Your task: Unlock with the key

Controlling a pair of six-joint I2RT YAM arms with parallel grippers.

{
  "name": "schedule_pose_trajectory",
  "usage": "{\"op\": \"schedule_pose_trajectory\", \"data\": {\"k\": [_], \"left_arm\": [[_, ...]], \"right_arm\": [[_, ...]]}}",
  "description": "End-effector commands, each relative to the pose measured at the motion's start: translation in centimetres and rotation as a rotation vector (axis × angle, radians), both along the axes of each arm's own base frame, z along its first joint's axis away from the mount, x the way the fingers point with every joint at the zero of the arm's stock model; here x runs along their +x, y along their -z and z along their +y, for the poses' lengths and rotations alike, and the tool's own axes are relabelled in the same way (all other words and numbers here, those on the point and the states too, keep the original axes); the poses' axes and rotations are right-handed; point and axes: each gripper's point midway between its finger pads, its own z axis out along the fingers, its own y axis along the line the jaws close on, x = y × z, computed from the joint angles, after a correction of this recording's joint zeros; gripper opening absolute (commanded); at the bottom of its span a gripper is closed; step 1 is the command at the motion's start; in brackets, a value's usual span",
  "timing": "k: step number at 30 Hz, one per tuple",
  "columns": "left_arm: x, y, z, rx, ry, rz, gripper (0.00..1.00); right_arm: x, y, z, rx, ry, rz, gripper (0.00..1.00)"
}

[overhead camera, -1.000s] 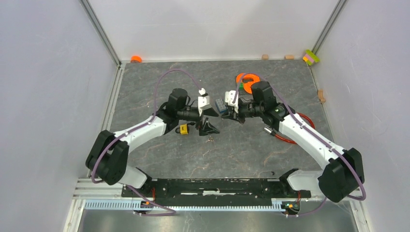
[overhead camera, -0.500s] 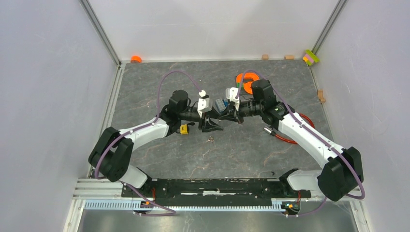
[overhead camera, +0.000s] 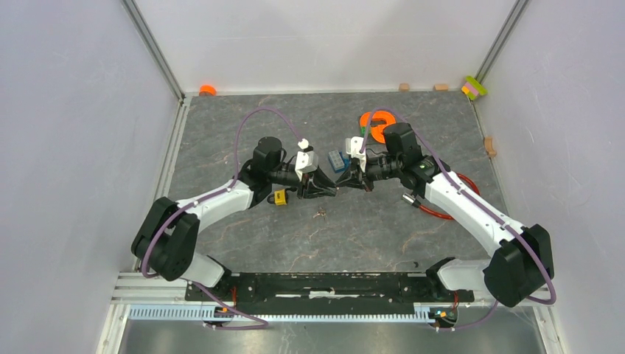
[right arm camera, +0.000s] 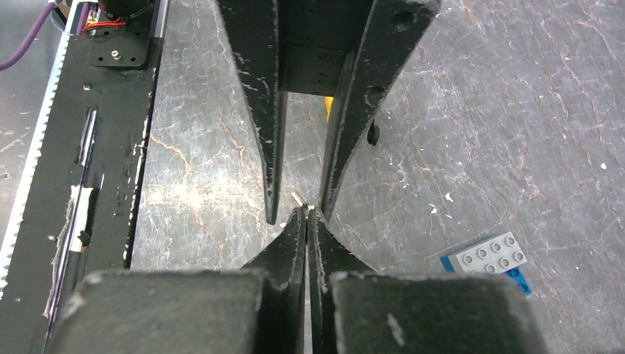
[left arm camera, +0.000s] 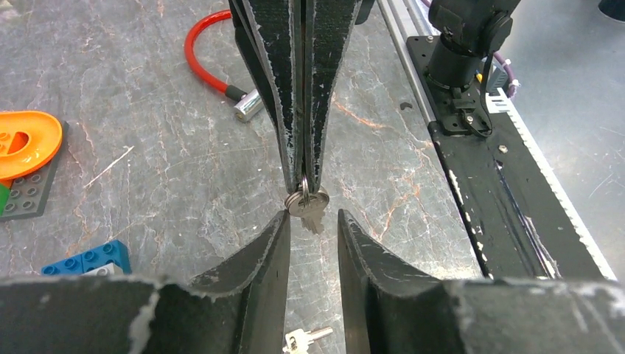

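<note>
Key (left arm camera: 307, 203) pinched above the table (left arm camera: 133, 192)
Our right gripper (left arm camera: 302, 186) is clamped on the key, hiding most of it; the jaws of our left gripper (left arm camera: 313, 216) stand apart either side, and we cannot tell whether they touch it.

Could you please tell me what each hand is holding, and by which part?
The right hand pinches the key by its ring end; the left hand brackets its blade without gripping.
</note>
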Motion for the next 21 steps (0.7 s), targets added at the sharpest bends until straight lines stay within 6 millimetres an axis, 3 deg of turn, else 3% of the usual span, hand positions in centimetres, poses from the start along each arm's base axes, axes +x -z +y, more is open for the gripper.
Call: {"op": "schedule_pose_trajectory", "data": {"k": [1, 12, 18, 21], "left_arm": [[0.1, -1.2, -0.1, -0.026, 0.020, -0.074, 0.41], [0.4, -0.2, -1.2, -0.016, 0.026, -0.086, 0.49], [0.4, 0.1, -1.2, -0.012, 0.032, -0.078, 0.35], [0.3, 0.1, -1.1, -0.012, 0.030, -0.079, 0.24]], "right_arm": [[0.0, -2.3, 0.1, 0.042, -0.018, -0.050, 0.00], [-0.2, -2.5, 0.5, 0.065, -0.032, -0.020, 0.00], [-0.1, -2.5, 0.2, 0.062, -0.021, -0.030, 0.00], [-0.1, -2.2, 0.2, 0.061, -0.022, -0.025, 0.00]]}}
